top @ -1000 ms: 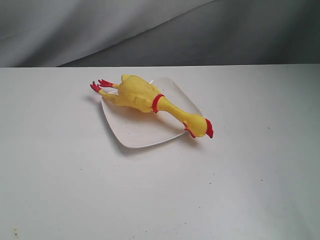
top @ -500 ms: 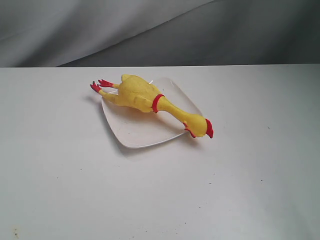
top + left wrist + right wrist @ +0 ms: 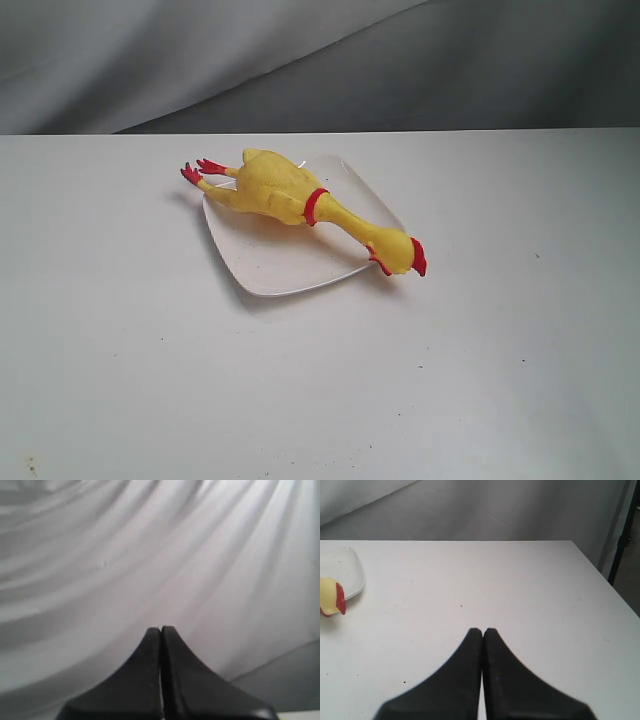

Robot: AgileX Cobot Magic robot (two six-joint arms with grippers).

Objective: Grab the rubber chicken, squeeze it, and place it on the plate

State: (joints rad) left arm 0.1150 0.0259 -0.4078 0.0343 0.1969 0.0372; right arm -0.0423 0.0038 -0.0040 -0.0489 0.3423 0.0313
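Observation:
The yellow rubber chicken [image 3: 290, 200] lies diagonally across the white square plate [image 3: 270, 265], its red feet past the plate's far left corner and its red-combed head hanging over the near right edge. No gripper shows in the exterior view. My left gripper [image 3: 161, 629] is shut and empty, facing only pale draped cloth. Shut and empty too, my right gripper [image 3: 483, 630] hovers over bare table; the right wrist view catches the chicken's head [image 3: 331, 597] and a corner of the plate [image 3: 347, 570] far off to one side.
The white table [image 3: 450, 380] stretches wide around the plate. A grey cloth backdrop [image 3: 320, 60] hangs behind its far edge. In the right wrist view the table's edge [image 3: 605, 577] runs near a dark stand [image 3: 622, 535].

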